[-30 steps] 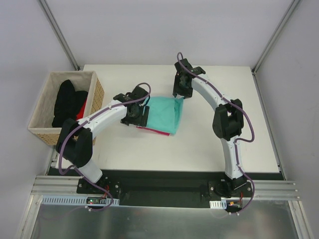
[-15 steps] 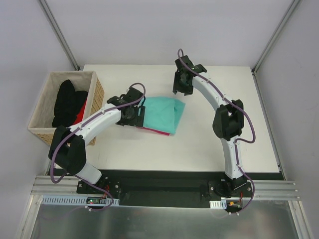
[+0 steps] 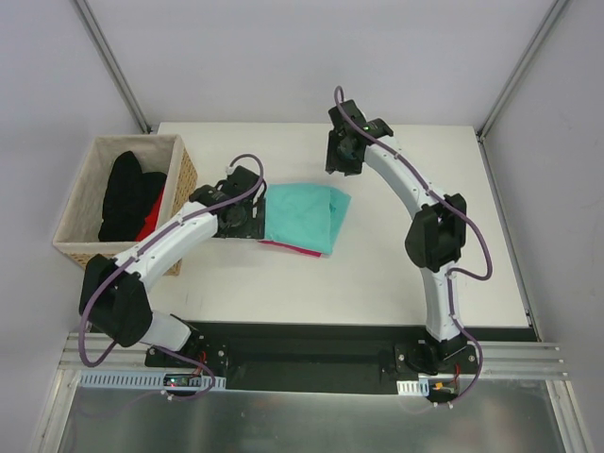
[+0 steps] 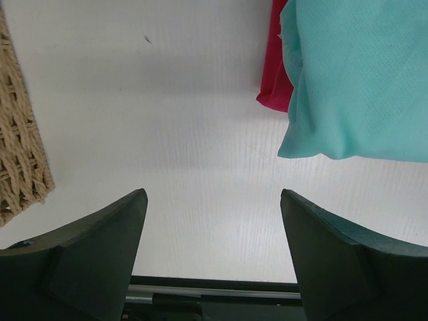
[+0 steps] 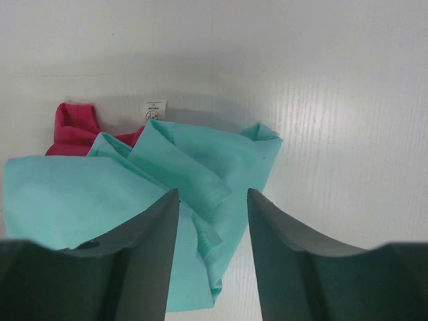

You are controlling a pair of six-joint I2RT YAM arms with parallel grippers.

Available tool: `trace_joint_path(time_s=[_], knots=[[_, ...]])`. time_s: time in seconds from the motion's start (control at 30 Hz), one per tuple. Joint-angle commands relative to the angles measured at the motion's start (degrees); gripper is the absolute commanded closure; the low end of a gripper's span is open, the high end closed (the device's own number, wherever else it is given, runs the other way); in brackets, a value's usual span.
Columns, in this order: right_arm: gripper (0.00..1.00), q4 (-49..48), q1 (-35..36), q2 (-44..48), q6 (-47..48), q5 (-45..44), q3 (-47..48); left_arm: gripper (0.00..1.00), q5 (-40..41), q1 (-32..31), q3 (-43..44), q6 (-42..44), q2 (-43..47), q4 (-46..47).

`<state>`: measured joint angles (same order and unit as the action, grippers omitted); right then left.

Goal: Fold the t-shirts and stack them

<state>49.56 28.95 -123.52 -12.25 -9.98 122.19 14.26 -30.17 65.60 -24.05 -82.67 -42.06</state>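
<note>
The t-shirts lie in one pile mid-counter in the top view, the teal t-shirt (image 3: 302, 215) folded on top of the magenta t-shirt (image 3: 286, 247), which shows only as a thin strip along the pile's lower edge. By my reading the stacking is as good as done. What is left is tidying, since in the right wrist view the teal cloth is rumpled into loose folds at its right corner.

The teal packet is a squarish rectangle. Its longer side runs roughly left to right in the top view, tilted a little down toward the right. In the right wrist view the magenta neck and its white label (image 5: 154, 110) poke out at the pile's upper left.

The left end effector (image 4: 212, 200) stands wide apart over bare counter (image 3: 396, 274) at the pile's left edge, gripping nothing. The right end effector (image 5: 210, 200) hovers over the upper right corner, fingers apart and empty (cloth shows through the gap). A wicker basket (image 3: 83, 251) at left holds a black garment (image 3: 123, 193).
</note>
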Motion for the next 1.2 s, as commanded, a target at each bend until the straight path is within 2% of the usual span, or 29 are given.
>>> trace_joint_path(time_s=[0.0,0.17,0.3,0.33,0.4,0.43,0.47,0.57,0.77,1.03,1.07,1.1,1.17], knots=[[0.57,1.42,3.48,3.20,1.00,-0.48,2.35,0.19,3.05,1.52,0.84,-1.61,5.32,-1.97],[0.81,1.33,7.78,2.33,0.30,-0.83,2.17,0.18,3.32,1.70,1.98,-1.79,7.35,-2.93],[0.88,1.68,10.95,1.62,-0.58,-1.54,1.56,0.17,2.53,1.70,2.16,-1.70,7.62,-3.29],[0.88,1.77,11.91,1.45,-0.93,-1.71,1.38,0.18,2.09,1.70,1.99,-1.70,7.53,-3.29],[0.81,1.77,12.71,1.44,-1.28,-2.41,1.12,0.17,1.82,1.70,1.90,-1.44,7.44,-3.37],[0.77,2.03,13.06,1.36,-1.46,-2.85,1.03,0.17,1.74,1.70,1.90,-1.35,7.44,-3.38],[0.66,2.03,13.15,1.44,-1.63,-3.12,1.03,0.18,1.56,1.70,1.90,-1.09,7.44,-3.38],[0.56,2.56,12.54,1.79,-1.20,-4.61,1.03,0.17,1.47,1.70,1.98,-0.73,7.18,-3.38],[0.54,2.73,7.79,2.15,-0.06,-3.38,2.08,0.16,2.17,1.87,4.61,0.85,4.02,-3.38],[0.54,2.91,4.72,2.76,0.91,-3.82,2.53,0.18,-2.91,2.93,15.60,4.36,-6.70,-1.44],[0.54,3.00,4.63,2.76,0.91,-3.82,2.53,0.27,-3.53,3.01,16.65,5.15,-7.84,-1.27],[0.54,3.00,4.36,2.76,0.83,-3.82,2.35,0.31,-4.06,3.10,18.84,5.51,-9.94,-1.01],[0.54,3.08,4.19,2.85,0.74,-3.65,2.26,0.33,-5.29,3.37,21.13,6.82,-11.97,-1.00]])
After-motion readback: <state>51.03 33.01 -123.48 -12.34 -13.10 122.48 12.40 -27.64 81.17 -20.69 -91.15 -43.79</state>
